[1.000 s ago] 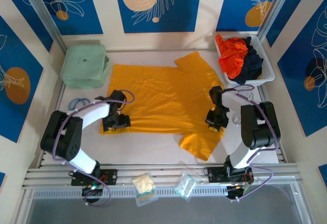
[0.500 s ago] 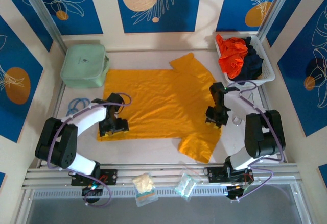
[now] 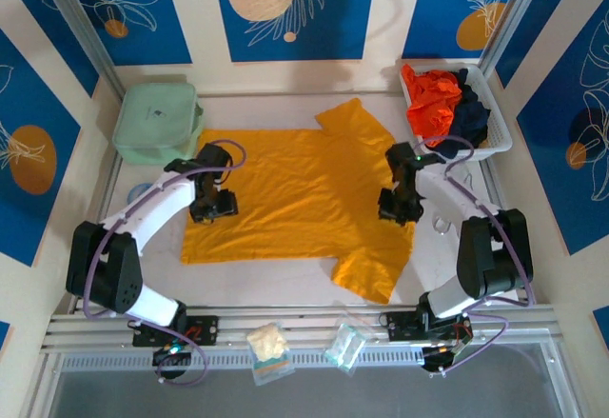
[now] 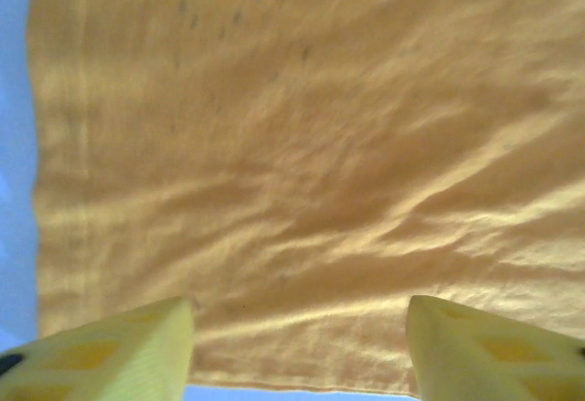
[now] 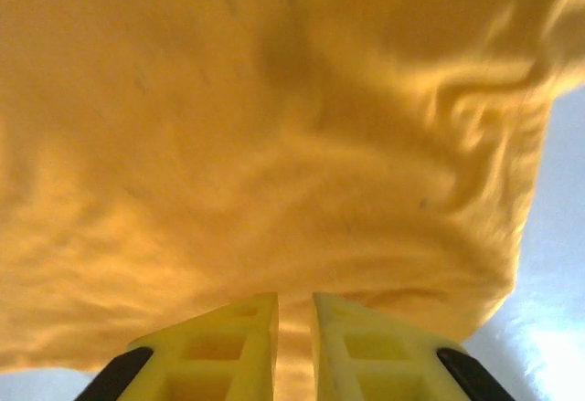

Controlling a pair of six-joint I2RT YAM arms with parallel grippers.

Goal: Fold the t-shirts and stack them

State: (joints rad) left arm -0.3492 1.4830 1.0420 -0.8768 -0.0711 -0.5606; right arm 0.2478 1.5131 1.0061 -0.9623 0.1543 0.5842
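Arms stretched over the yellow t-shirt, your left gripper hung open and empty near the table's left edge, right gripper hovered nearly closed and empty above the shirt's right part.

The golden-yellow t-shirt lies spread flat and lightly wrinkled mid-frame on the tabletop, with its sleeves pointing to the upper and lower right. The orange-red t-shirt and navy t-shirt sit crumpled together in the white basket at upper right.
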